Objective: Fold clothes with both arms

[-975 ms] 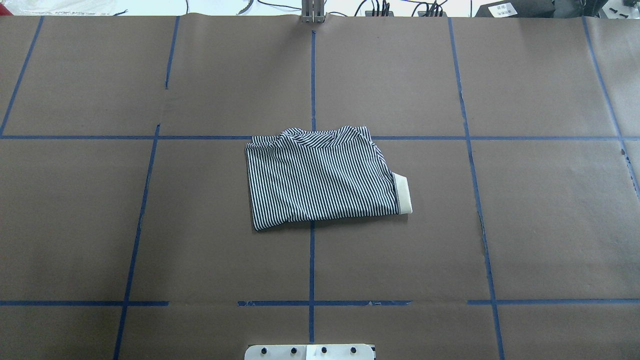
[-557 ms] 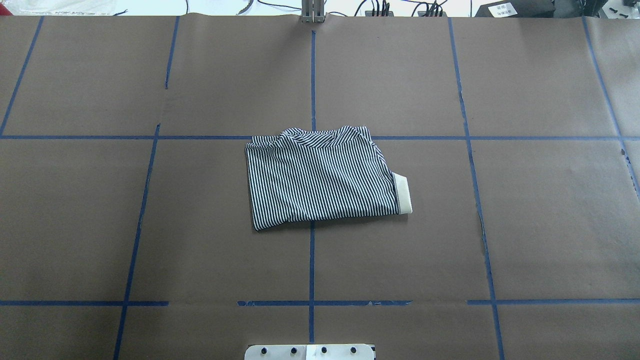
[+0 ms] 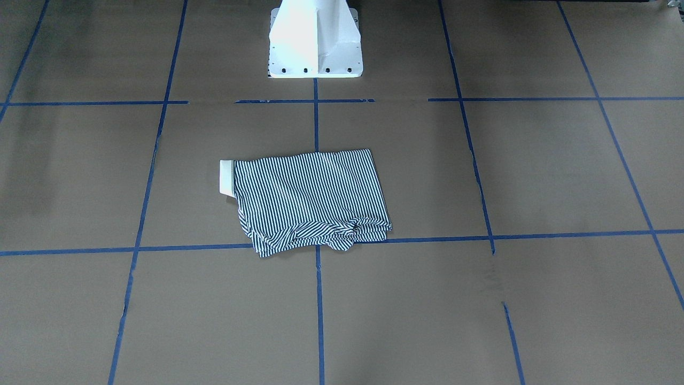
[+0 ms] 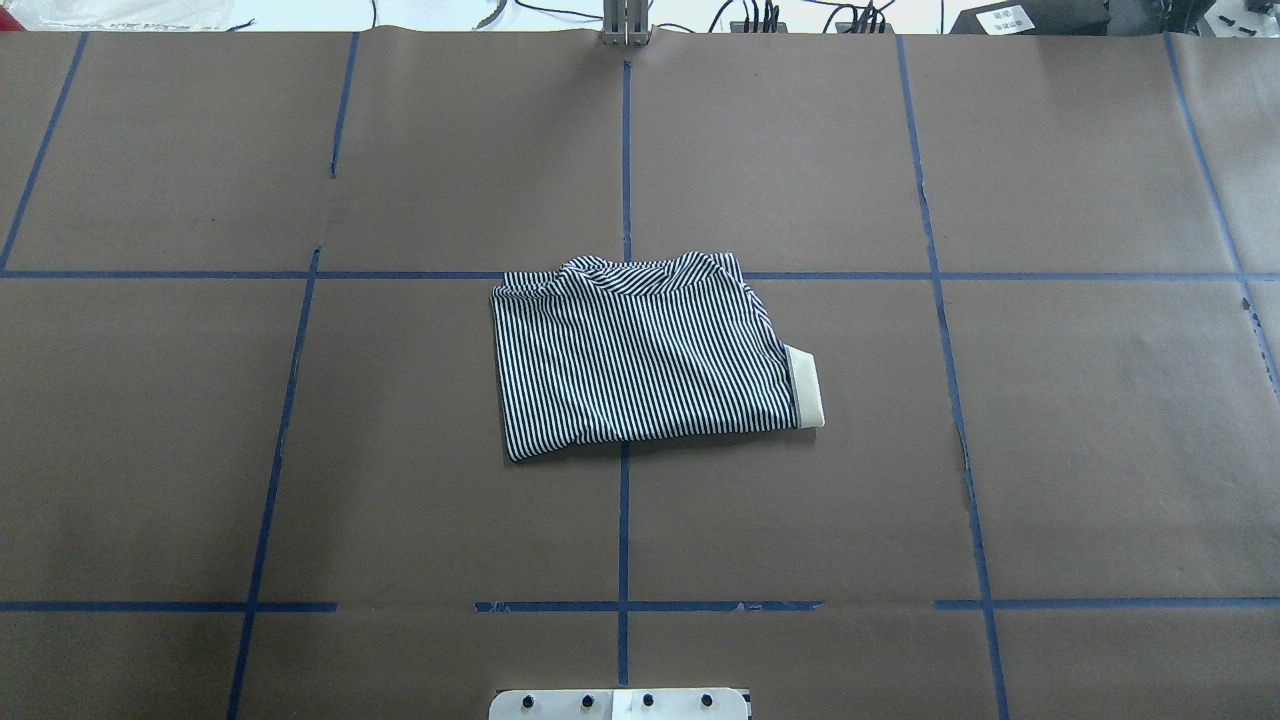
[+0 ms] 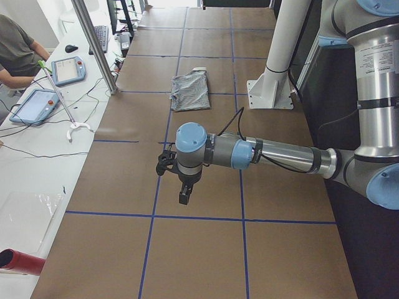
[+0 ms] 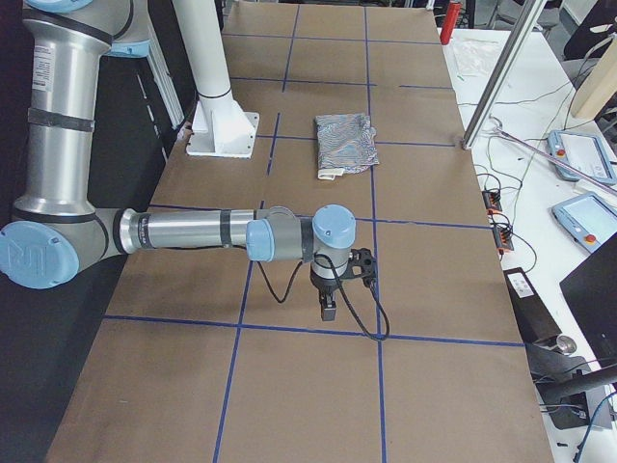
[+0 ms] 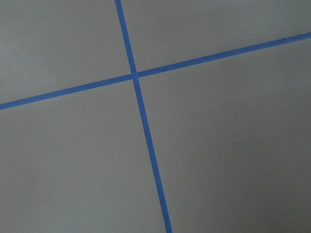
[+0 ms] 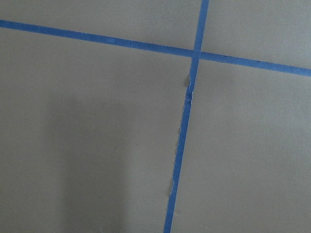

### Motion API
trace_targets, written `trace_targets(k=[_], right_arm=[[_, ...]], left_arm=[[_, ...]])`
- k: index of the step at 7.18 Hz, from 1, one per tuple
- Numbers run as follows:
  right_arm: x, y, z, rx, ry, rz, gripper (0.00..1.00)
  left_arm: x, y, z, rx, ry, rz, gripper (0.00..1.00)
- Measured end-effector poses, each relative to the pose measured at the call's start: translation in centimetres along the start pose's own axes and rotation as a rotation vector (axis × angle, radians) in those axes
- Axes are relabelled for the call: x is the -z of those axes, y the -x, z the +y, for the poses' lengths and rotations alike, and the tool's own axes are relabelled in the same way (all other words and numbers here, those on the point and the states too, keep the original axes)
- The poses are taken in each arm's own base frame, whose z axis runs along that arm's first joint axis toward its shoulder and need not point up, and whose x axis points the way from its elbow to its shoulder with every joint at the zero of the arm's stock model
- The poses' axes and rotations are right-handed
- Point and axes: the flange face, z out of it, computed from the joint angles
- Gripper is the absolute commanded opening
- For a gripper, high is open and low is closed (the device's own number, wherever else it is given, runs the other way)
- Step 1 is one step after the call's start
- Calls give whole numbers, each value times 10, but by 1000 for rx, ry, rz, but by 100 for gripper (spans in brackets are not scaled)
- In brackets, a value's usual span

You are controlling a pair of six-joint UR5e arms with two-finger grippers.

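the shirt (image 4: 640,355) lay folded into a small block in the middle of the table (image 4: 1000,450), just by a spot where two lines of blue tape (image 4: 623,520) cross, out in front of my white base (image 3: 315,37). a cream edge (image 4: 806,385) stuck out on my right side. the far side looked bunched up, so i think the fold was mostly done but not neat.

my left gripper (image 5: 185,194) hung low over the table far out at my left end. my right gripper (image 6: 329,307) hung low far out at my right end. both were well apart from the shirt, and no cloth hung from them. i could not tell if their fingers were spread or closed. i think my arms were out wide so the shirt was in plain sight and nothing would bump it.

the table was covered in brown paper with the tape in big squares. the paper was torn a bit by some lines. beside it was a white desk (image 5: 37,162) with screens (image 5: 68,70) and wires, and a person (image 5: 15,47) sat there.
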Motion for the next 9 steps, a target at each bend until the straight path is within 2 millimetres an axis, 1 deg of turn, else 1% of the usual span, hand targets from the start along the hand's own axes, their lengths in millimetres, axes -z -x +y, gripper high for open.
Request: trace_targets(k=[1, 2, 3, 4, 7, 8, 9], right_arm=[[-2, -2, 0, -5, 4, 0, 100], [-1, -2, 0, -9, 5, -5, 100], [-2, -2, 0, -17, 8, -14, 100], [-5, -5, 1, -30, 15, -19, 100], [-21, -20, 4, -52, 41, -18, 100], [-19, -19, -1, -40, 34, -13, 100], [-14, -15, -11, -26, 22, -1, 100]], left_arm=[[3, -2, -10, 35, 35, -17, 100], [4, -1, -13, 57, 61, -41, 100], [0, 4, -10, 80, 88, -52, 100], [-8, 11, -6, 112, 125, -54, 100], [-23, 26, 3, 155, 180, -44, 100], [-26, 29, 4, 153, 177, -36, 100], [-29, 28, 4, 145, 163, -12, 100]])
